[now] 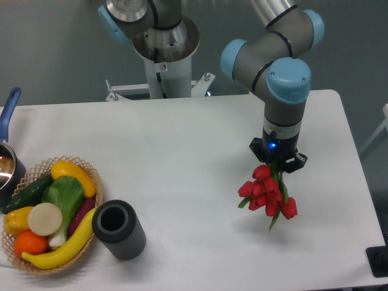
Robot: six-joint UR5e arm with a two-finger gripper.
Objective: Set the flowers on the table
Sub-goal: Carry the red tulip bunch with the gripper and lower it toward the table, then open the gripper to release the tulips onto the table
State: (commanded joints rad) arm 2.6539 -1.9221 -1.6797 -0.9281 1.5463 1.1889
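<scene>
red tulips held over the right side of the table

the bunch of red tulips with green stems [265, 194] hung, buds down, in my black two-finger gripper [278, 162], clamped on the stems, above the white matte tabletop [194, 157]; a dark cylinder [119, 230] and wicker basket of produce [48, 215] sat far left.

**No Legible Markings in View**

No text, label, brand, number or sign can be read anywhere in the scene. The arm's grey and blue housings carry no readable lettering, and a small blue light above the gripper [278, 165] shows no characters.
</scene>
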